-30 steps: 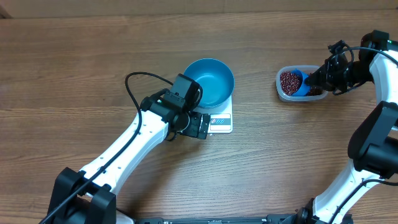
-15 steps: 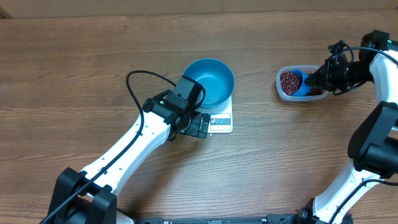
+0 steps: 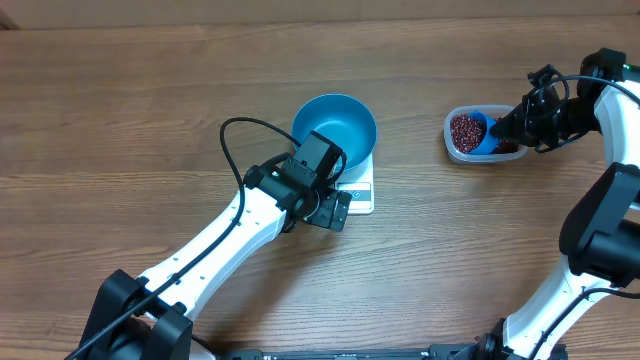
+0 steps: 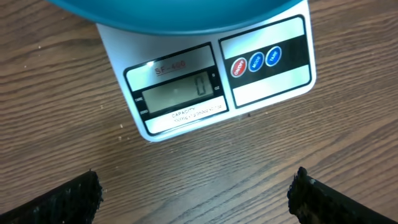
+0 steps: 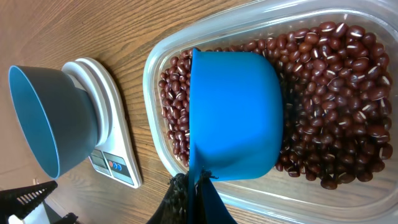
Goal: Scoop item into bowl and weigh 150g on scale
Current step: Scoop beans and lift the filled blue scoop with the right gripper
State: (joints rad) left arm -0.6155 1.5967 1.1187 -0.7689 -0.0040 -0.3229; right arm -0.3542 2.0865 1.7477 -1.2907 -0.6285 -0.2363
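Wood-grain desk (image 3: 120,100); bowl (image 3: 335,130) is set on scale (image 3: 358,195); left jaws are spread wide by it; scoop (image 5: 233,112) is clamped in right jaws over beans (image 5: 329,81) in tub (image 5: 149,81).

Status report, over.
Left tool open, at scale front. Right tool shut on scoop, in bean tub. Bowl on scale, empty. Nothing blocking.

On the scale (image 4: 208,81): "SF-400", display (image 4: 177,96) "0", "CAPACITY" beneath

Brown wood-grain table (image 3: 100,120), boards running left to right, soft even light
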